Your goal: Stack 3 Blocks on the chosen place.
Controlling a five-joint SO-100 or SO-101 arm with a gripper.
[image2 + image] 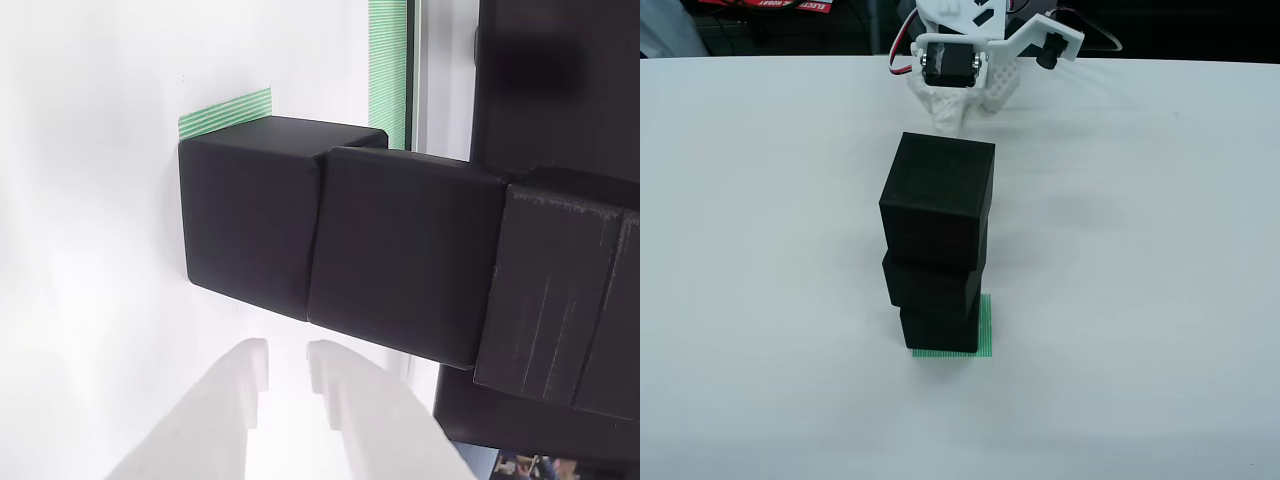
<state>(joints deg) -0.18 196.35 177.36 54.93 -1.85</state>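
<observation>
Looking from the front view, near to far: green striped square (983, 325) on the white table (760, 300), peeking out at 3 o'clock and 6 o'clock under the bottom black cube (938, 328). Sitting on that, the middle black cube (931, 284), then the top black cube (939, 200), each one turned a little and not lined up. Behind the stack at 12 o'clock, well apart, the white arm (960, 70).

Seen from the view that rides on the gripper: white gripper (285, 375) with tips spread a little, pinching nothing, just beside the stack but not touching.

Probably light, hard cubes with dull, flat sides, so not too slippery. Best taken by two flat sides facing each other, near the middle. Wobbly tower, likely to tip with a bump, so go gently.
</observation>
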